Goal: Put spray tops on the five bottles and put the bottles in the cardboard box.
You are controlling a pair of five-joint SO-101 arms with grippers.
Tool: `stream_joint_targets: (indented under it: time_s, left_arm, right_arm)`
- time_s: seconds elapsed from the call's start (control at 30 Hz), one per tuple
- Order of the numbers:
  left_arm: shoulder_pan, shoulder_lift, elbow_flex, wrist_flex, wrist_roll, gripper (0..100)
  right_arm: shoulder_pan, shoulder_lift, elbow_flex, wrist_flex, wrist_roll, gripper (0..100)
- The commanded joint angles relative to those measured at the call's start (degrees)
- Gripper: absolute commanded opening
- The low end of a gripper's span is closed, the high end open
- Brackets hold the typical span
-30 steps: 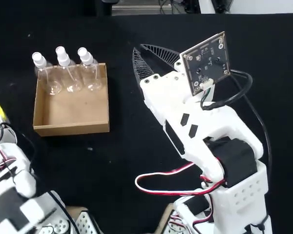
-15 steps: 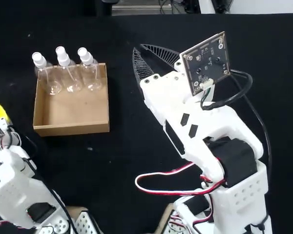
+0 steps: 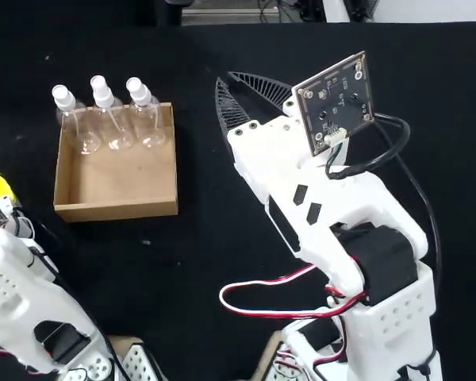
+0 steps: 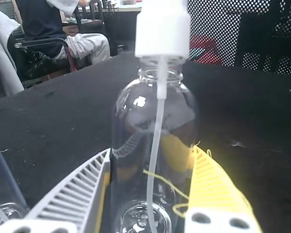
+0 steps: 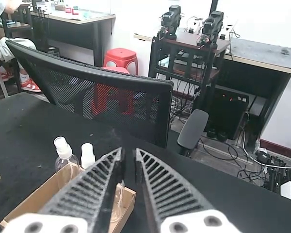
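- black desk cover, plain
- black mesh chair back just behind desk edge
- grey chair armrest beside it
- red stool behind chair
- dark side table with black devices on top
- computer tower under it
- loose cables on floor

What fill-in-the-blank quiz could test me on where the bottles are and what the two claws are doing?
1. The cardboard box holds ___ bottles.
2. Each spray top on them is coloured ___.
3. The left gripper grips a fourth, clear ___.
4. The right gripper holds ___.

Missing words: three; white; bottle; nothing.
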Motion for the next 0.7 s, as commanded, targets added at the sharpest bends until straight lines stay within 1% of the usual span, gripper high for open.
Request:
stream_joint_targets:
  time_s: [0.0, 0.3, 0.67]
  left_arm:
    - [-1.27, 1.23, -2.77, -1.41, 0.18, 17]
    - [-1.27, 1.93, -2.24, -1.41, -0.18, 18]
    - [-3.56, 1.93, -2.51, -1.41, -0.09, 18]
  right_arm:
    - [0.79, 0.04, -2.24, -1.49, -0.09, 1.1]
    - [0.79, 0.13, -2.24, -1.49, -0.09, 1.1]
    - [0.79, 0.13, -2.24, -1.49, -0.09, 1.1]
